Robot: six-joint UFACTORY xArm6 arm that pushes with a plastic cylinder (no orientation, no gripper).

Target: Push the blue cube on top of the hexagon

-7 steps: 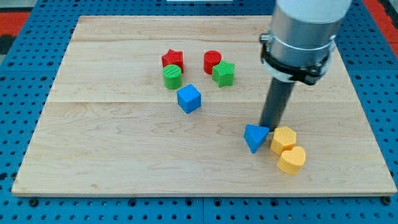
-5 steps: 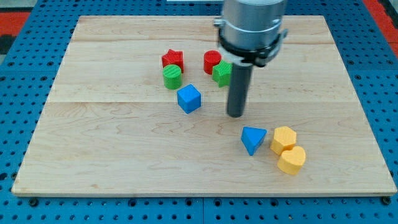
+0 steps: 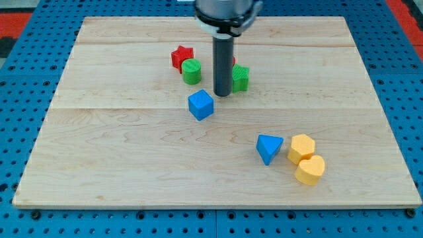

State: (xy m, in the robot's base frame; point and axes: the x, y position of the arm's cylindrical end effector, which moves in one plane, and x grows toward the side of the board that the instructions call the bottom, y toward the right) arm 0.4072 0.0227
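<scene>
From the view's left: a red star (image 3: 181,55) and green cylinder (image 3: 192,71) sit touching; below them the blue cube (image 3: 201,104) lies mid-board; my tip (image 3: 223,94), a bare rod with no fingers to open or close, stands just to its upper right; the yellow hexagon (image 3: 301,147) lies well apart, lower right. The cube looks light, rigid and likely to spin; push squarely on its upper-left face.

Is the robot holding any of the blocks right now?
No, nothing is held. The rod has no tool for grasping; my tip rests on the board just up and right of the blue cube, beside the green star.
</scene>
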